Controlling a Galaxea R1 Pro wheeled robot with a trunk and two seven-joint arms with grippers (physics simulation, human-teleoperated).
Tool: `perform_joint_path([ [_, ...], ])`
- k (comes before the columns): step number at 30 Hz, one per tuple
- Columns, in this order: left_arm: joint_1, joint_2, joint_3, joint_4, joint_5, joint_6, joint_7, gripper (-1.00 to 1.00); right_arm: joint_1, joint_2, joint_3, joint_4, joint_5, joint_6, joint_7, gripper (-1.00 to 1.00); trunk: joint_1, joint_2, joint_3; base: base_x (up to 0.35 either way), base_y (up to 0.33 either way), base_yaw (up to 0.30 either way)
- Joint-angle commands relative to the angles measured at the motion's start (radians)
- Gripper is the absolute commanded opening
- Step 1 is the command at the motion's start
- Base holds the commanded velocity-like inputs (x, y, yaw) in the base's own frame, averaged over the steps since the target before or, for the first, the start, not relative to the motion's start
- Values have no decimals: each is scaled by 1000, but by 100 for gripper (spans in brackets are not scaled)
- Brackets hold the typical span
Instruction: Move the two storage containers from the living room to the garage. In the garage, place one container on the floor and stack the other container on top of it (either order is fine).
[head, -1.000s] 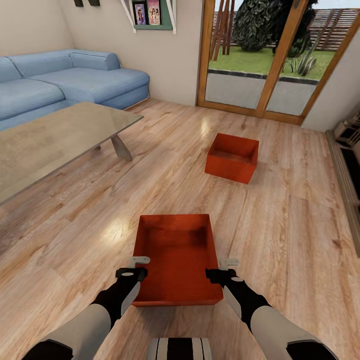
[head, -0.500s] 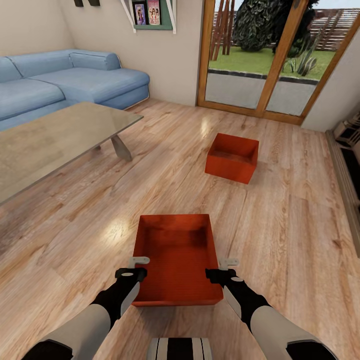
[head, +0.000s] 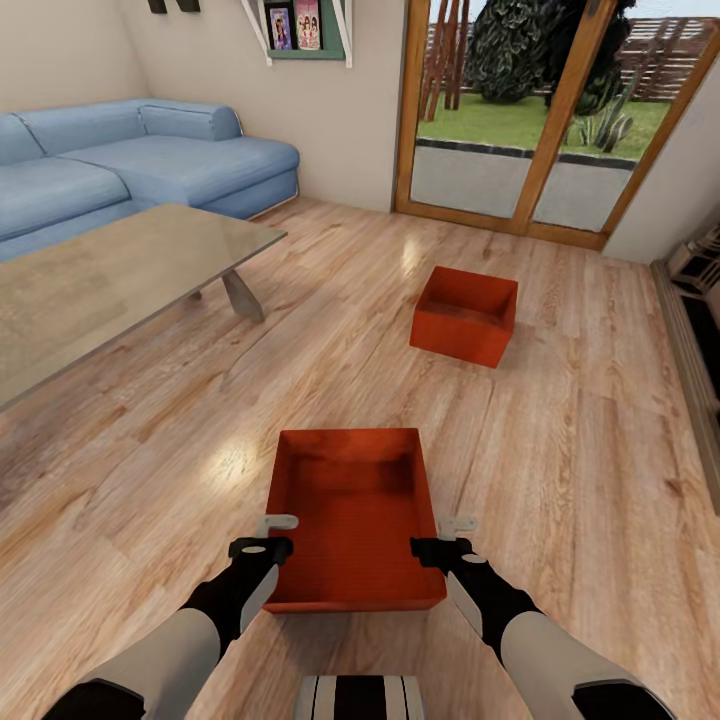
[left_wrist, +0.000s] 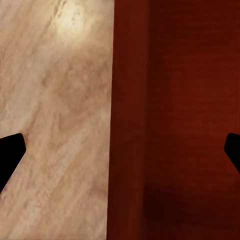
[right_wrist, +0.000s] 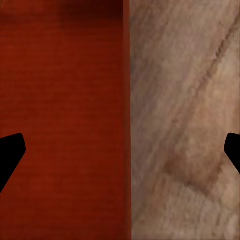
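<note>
Head view cuts off the blue sofa (head: 140, 165) at upper left and the glass-topped coffee table (head: 110, 280) at the left edge. Two red-orange storage containers sit on the wood plank floor (head: 600, 450): the near container (head: 352, 515) at lower centre, the far container (head: 465, 315) right of centre. Left pincer (head: 270, 535) and right pincer (head: 448, 535) each straddle a side wall, spread wide, gripping nothing.

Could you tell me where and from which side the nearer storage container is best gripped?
Probably the nearer storage container by its two long side walls, from above: it is open-topped, and the left gripper and right gripper already straddle them, open.
</note>
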Motion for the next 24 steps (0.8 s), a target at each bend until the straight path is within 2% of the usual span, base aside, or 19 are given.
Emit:
perform_joint_path([
  [1, 0, 1, -8, -2, 10, 5, 7, 100, 0, 0, 5, -2, -4, 6, -4, 100, 0, 0, -1, 0, 0, 0],
  [5, 0, 1, -8, -2, 10, 5, 8, 100, 0, 0, 6, -2, -4, 5, -5, 100, 0, 0, -1, 0, 0, 0],
  [7, 0, 1, -9, -1, 10, 5, 7, 100, 0, 0, 6, -2, -4, 5, -4, 100, 1, -1, -8, 0, 0, 0],
  [24, 0, 1, -8, -5, 10, 5, 7, 100, 0, 1, 6, -2, -3, 5, -4, 100, 1, -1, -8, 0, 0, 0],
])
